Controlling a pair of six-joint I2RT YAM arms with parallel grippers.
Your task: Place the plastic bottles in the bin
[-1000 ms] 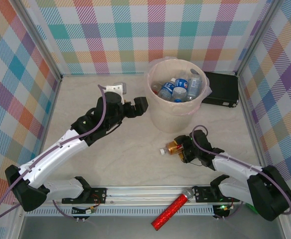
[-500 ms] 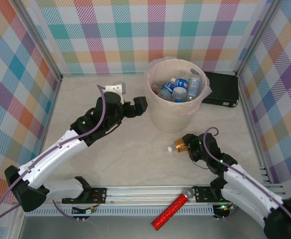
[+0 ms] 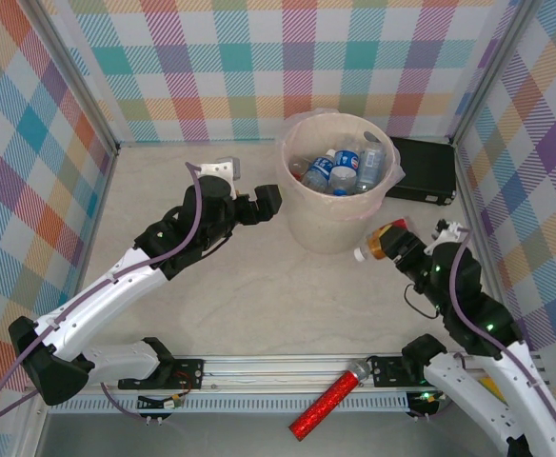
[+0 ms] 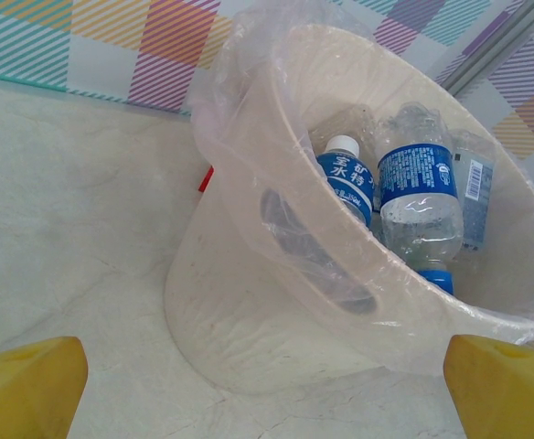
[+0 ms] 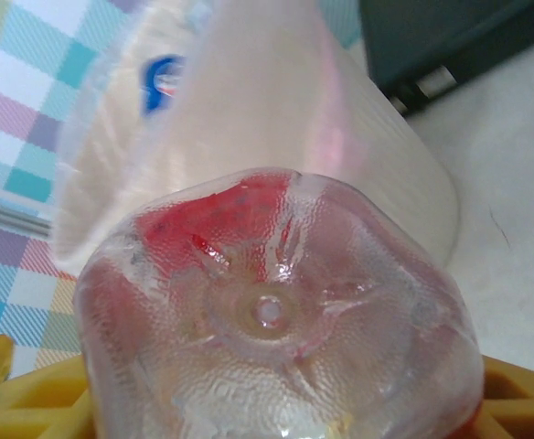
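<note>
The right gripper (image 3: 399, 249) is clamped on an amber plastic bottle (image 3: 383, 242) with a red label. The bottle is held off the table (image 3: 259, 295), lying roughly level, with its white cap pointing at the right side of the bin (image 3: 321, 224) and close to the wall below the rim. In the right wrist view the bottle's dimpled base (image 5: 272, 311) sits right against the lens, tinted red. The yellow fingers (image 5: 518, 398) peek out at the bottom corners, so the contact itself is hidden. Behind it the bin is blurred, and a corner of the black case (image 5: 450, 46) is cut off.

The right arm reaches forward with its elbow raised and its wrist turned left toward the bin.

The left gripper (image 4: 267, 393) is spread wide and holds nothing, facing the bin's left wall. Through the clear liner (image 4: 249, 110), blue-labelled bottles (image 4: 418, 197) lie inside the bin. The left arm stretches diagonally across the table. A red glittery tube (image 3: 327, 405) lies at the near rail.
</note>
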